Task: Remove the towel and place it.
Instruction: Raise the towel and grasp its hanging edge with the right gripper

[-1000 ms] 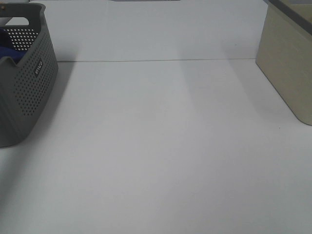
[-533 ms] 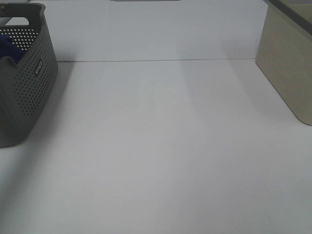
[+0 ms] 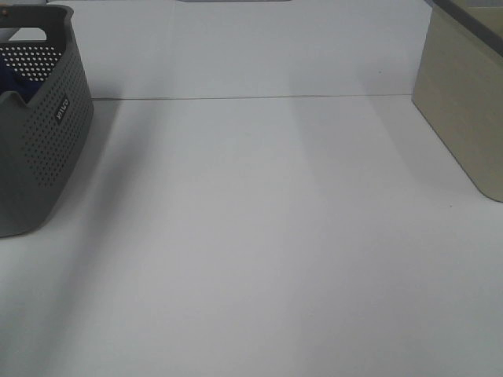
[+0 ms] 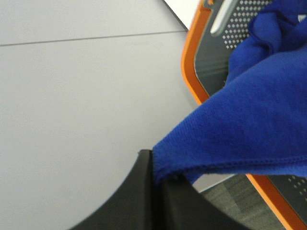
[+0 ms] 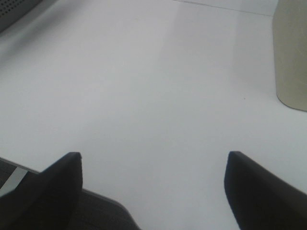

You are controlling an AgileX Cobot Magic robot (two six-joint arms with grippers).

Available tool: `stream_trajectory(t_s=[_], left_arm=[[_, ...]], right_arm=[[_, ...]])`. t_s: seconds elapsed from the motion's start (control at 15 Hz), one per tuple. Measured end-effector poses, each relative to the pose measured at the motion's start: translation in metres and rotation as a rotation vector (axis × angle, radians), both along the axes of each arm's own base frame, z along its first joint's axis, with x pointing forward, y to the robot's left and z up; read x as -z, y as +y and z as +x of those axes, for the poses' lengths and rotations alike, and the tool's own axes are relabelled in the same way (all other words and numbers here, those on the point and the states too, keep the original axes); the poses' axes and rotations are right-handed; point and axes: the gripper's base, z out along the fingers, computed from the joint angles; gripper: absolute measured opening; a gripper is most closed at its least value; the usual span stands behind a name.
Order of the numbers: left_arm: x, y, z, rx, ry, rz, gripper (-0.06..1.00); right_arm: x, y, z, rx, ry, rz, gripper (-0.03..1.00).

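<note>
- Moved: the blue patch of the towel [image 4: 259, 120] showing over the rim of the grey perforated basket [image 3: 43, 133] in the high view is smaller than a second ago. Judged, it is being drawn up and out. The basket itself has not shifted.
- White table [image 3: 259, 236]: bare across the middle, the likely spot for laying the towel.
- Basket: at the table's left edge, partly out of frame.
- Beige box [image 3: 464, 102]: far right, well apart from the basket and untouched.
- Towel: mostly bunched. In the left wrist view it drapes from the left gripper back toward an orange-rimmed perforated grey part [image 4: 192, 62]; cannot tell if that is the basket.
- Handling, judged: soft, limp, light and plush, nothing fragile. It will sag and drag, and a thin hem could slip. Better to hold near a corner or along the hem, and a second grip would help spread it.
- Right gripper [image 5: 153, 155]: fingers wide apart, holding nothing, over bare table.
- Left gripper [image 4: 152, 177]: closed tight on the towel's stitched hem, cloth coming straight out of the pinch.
- Neither gripper shows in the high view.
</note>
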Motion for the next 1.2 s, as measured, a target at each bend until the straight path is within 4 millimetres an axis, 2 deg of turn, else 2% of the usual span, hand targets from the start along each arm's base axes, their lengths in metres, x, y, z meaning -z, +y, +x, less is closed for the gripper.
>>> stream_trajectory(t_s=[0.33, 0.47, 0.6, 0.8, 0.87, 1.0, 1.2], left_arm=[[-0.043, -0.056, -0.019, 0.121, -0.157, 0.05, 0.0], [-0.056, -0.083, -0.032, 0.18, -0.212, 0.091, 0.0], [-0.066, -0.114, -0.048, 0.274, -0.261, 0.105, 0.0], [-0.071, -0.16, -0.074, 0.433, -0.266, 0.146, 0.0], [-0.071, -0.185, -0.089, 0.521, -0.263, 0.165, 0.0], [-0.071, -0.201, -0.101, 0.573, -0.266, 0.166, 0.0], [-0.069, -0.237, -0.131, 0.712, -0.254, 0.162, 0.0]], right_arm=[[-0.01, 0.009, 0.002, -0.116, -0.103, 0.014, 0.77], [-0.012, 0.015, 0.014, -0.192, -0.065, -0.002, 0.76], [-0.016, 0.02, 0.034, -0.282, -0.046, -0.032, 0.75], [-0.02, 0.031, 0.074, -0.438, -0.047, -0.018, 0.75], [-0.019, 0.04, 0.101, -0.546, -0.074, 0.016, 0.75], [-0.017, 0.046, 0.119, -0.62, -0.109, 0.063, 0.75], [-0.014, 0.055, 0.158, -0.733, -0.158, 0.167, 0.75]])
